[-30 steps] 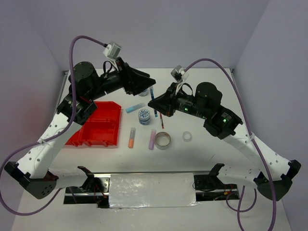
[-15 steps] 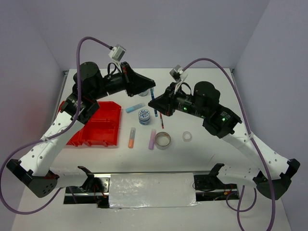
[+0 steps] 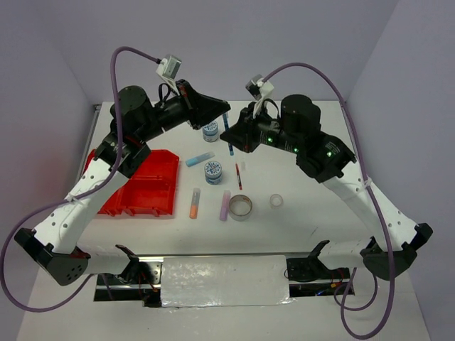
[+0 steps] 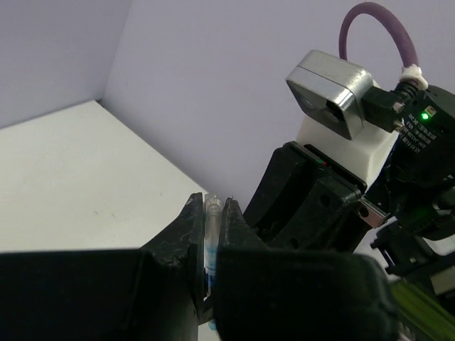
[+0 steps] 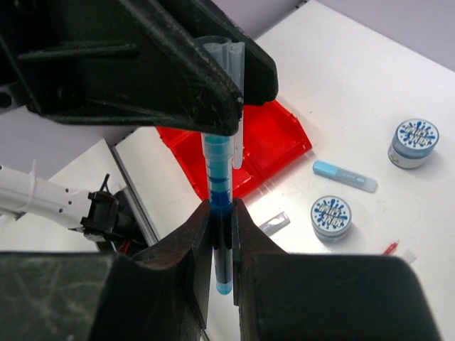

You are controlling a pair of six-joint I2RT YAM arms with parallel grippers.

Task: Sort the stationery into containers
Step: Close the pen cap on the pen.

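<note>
Thin teal pen [image 5: 217,181], smooth plastic with a clear ribbed cap, held in the air above the white matte surface [image 3: 298,227]. Left end effector [image 4: 212,210] clamped on the cap; right end effector [image 5: 219,214] clamped on the blue barrel, flat black fingers [image 5: 190,245] pressed to either side. Resting below: far tub [image 3: 210,131] and near tub [image 3: 212,171], both round and blue-patterned, a stubby light-blue stick [image 3: 200,159] between them, and a thin red pen [image 3: 239,175]. Nearer the bases, an orange stick [image 3: 193,203], a lilac stick [image 3: 225,205] just beside a grey tape ring [image 3: 240,207], and a clear tape ring [image 3: 276,202] apart. Glossy red tray [image 3: 142,186] with rectangular compartments at the left edge, well apart from the teal pen. Bare surface right of the clear ring.
</note>
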